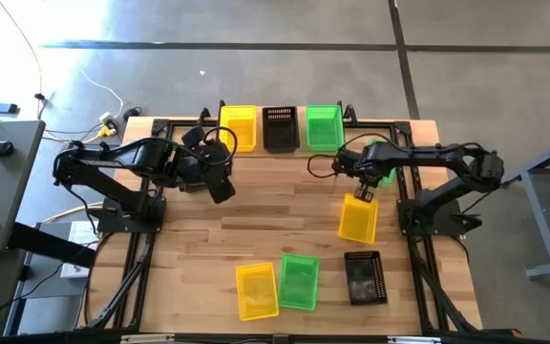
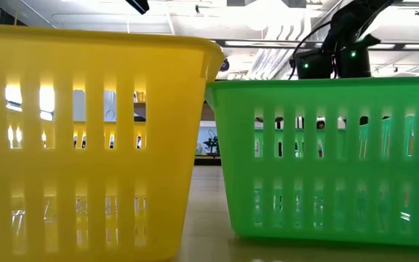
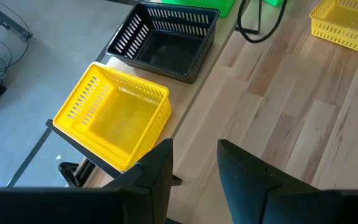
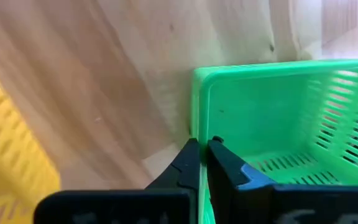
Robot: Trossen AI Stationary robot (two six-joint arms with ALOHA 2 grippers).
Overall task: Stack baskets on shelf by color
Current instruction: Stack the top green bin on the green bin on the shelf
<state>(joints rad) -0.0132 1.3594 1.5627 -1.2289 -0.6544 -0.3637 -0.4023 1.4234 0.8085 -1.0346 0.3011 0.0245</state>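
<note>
Pinched on a green basket's (image 4: pixel 278 124) wall, the right claw (image 4: pixel 204 155) grips its rim just right of the shelf (image 1: pixel 256 145), mostly hidden under the arm from above. Light, stiff, slotted plastic; the rim suits a pinch. Left claw (image 3: pixel 194 168) hangs spread near the shelf's yellow basket (image 3: pixel 114 115).

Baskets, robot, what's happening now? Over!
Right gripper shut on green basket rim. Left gripper open, empty, near shelf. Three baskets shelved, five on table.
</note>
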